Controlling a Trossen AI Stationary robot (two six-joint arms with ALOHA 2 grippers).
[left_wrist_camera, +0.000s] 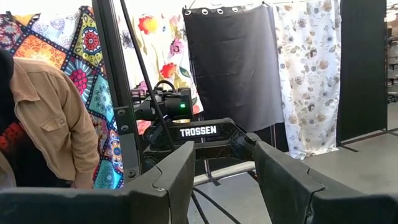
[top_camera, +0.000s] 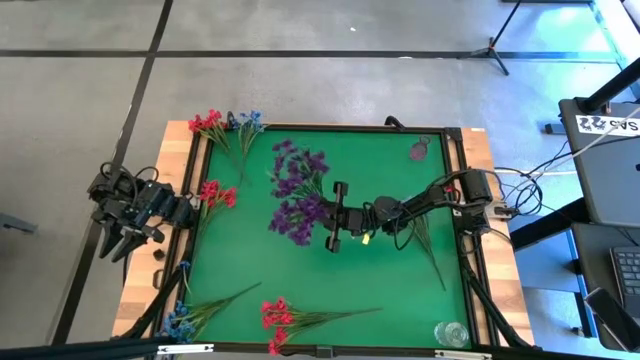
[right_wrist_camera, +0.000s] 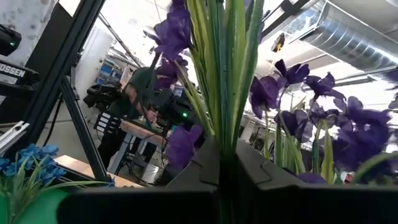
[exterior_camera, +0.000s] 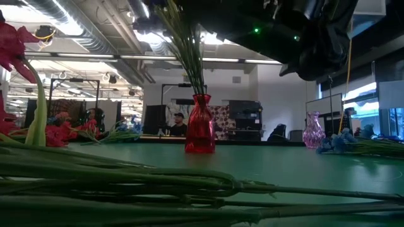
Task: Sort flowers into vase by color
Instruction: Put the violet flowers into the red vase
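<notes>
My right gripper (top_camera: 326, 213) is at the table's middle, shut on a bunch of purple flowers (top_camera: 297, 190). Their blossoms spread to its left. In the low view their green stems (exterior_camera: 187, 50) run down to the mouth of a red vase (exterior_camera: 200, 126); I cannot tell whether they are inside it. Red flowers (top_camera: 215, 193) lie at the left, red and blue ones (top_camera: 225, 125) at the far left corner, and blue ones (top_camera: 185, 315) and red ones (top_camera: 280, 315) near the front edge. My left gripper (left_wrist_camera: 224, 180) is open and waits off the table's left edge (top_camera: 125, 235). My right gripper pinches the bundle of green stems (right_wrist_camera: 225, 134) between its two shut fingers (right_wrist_camera: 199, 171). The fingers come from the table's right, slanting a little upward, and lie across the stems. The bunch stands nearly upright, clear of the table, with the blossoms (right_wrist_camera: 292, 93) above the fingers.
A pink-purple vase (exterior_camera: 313, 130) stands at the far right (top_camera: 420, 150) and a clear glass vase (top_camera: 450, 333) at the near right corner. A loose green stem (top_camera: 430, 245) lies right of centre. Stems (exterior_camera: 189, 189) lie along the front edge. A person in a tan sleeve (left_wrist_camera: 50, 124) is beyond the table.
</notes>
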